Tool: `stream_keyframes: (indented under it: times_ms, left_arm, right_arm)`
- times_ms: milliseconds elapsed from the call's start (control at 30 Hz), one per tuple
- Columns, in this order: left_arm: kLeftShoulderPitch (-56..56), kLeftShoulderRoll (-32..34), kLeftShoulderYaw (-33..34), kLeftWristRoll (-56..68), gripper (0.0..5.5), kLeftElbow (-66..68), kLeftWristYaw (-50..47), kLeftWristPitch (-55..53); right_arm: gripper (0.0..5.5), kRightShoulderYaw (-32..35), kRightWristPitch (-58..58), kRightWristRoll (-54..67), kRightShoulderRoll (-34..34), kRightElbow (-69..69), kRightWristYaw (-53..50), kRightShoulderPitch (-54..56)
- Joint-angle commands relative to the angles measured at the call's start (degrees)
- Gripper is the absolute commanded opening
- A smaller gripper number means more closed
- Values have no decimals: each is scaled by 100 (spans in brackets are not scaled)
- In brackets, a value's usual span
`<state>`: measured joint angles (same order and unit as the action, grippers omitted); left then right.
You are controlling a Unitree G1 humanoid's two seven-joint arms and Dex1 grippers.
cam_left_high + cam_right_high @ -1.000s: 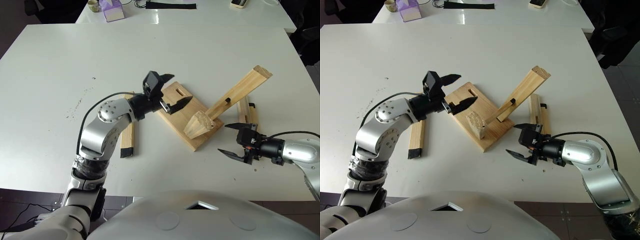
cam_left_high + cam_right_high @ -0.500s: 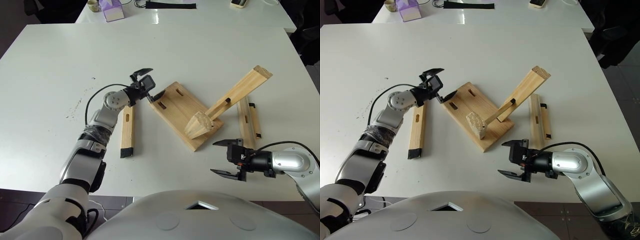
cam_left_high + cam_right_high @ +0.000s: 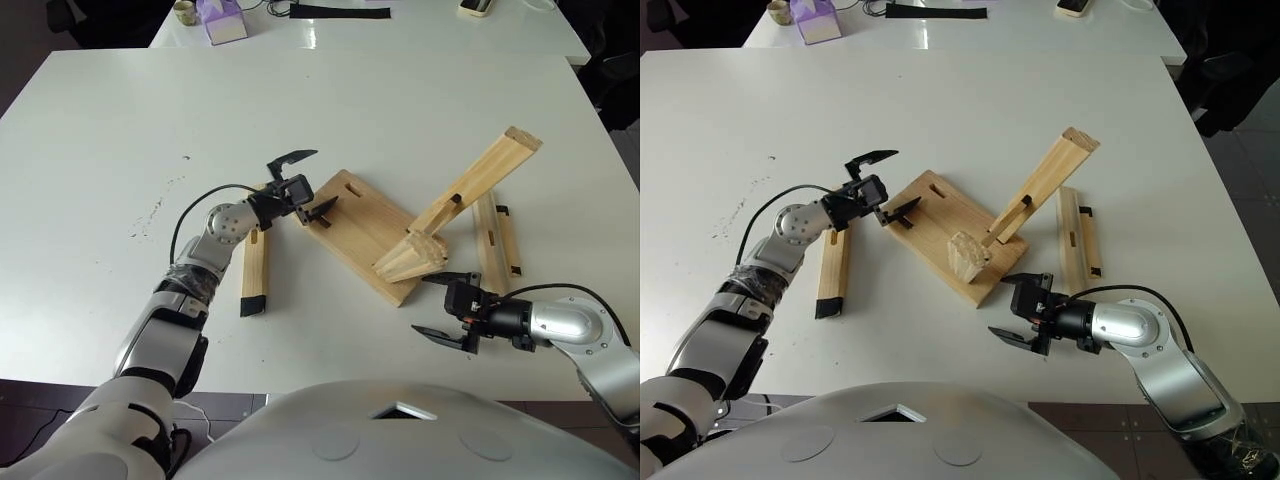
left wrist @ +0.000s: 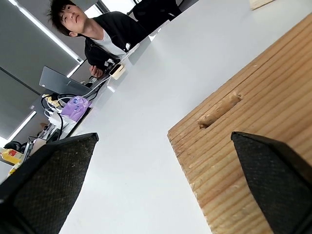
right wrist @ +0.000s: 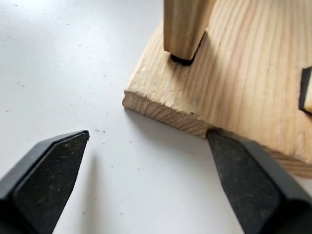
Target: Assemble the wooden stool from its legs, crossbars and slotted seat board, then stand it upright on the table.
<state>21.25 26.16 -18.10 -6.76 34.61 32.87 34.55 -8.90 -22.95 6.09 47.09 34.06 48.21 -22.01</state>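
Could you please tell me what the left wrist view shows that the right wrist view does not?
The left wrist view offers a slot near a corner of the seat board, plus a laptop and a purple box in the room behind, framed by the open left gripper. The right wrist view instead offers a wooden piece standing in a dark slot near the board's edge, beyond the open right gripper. Both include the seat board lying on the white table.

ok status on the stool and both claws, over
Left claw open at the seat board's left edge. Right claw open by its near corner. Board lies flat, stool not upright; loose pieces either side.
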Motion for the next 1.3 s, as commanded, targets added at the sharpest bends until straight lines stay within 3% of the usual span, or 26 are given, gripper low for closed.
stream_keyframes:
  times_ms: [33, 300, 567, 800, 967, 1200, 1300]
  left_arm:
    - [-898, 331, -314, -257, 507, -562, 537, -458]
    - [-1797, 916, -498, 51, 507, -2412, 1142, -1076]
    - [-2303, 1434, -431, 568, 507, -3649, 1700, -1885]
    - [-2400, 1271, -216, 1631, 507, -4833, 1769, -3455]
    - [-2270, 1203, 147, 1675, 507, -4788, 1581, -3913]
    - [-2375, 1143, 576, 1906, 507, -5169, 1516, -4259]
    - [-2076, 757, 1060, 2666, 507, -5336, 1239, -4895]
  right_arm:
    - [445, 302, -201, 104, -261, -106, -352, 373]
    - [445, 674, -280, 139, -741, -565, -893, 971]
    - [445, 326, 164, -249, -994, -1541, -1122, 1453]
    - [445, 328, 419, -622, -1207, -1955, -1603, 1790]
    - [445, 632, 403, -597, -1150, -1596, -1736, 1538]
    - [445, 1305, 152, -311, -701, -685, -1291, 912]
    - [445, 1494, -63, 69, -352, -61, -715, 516]
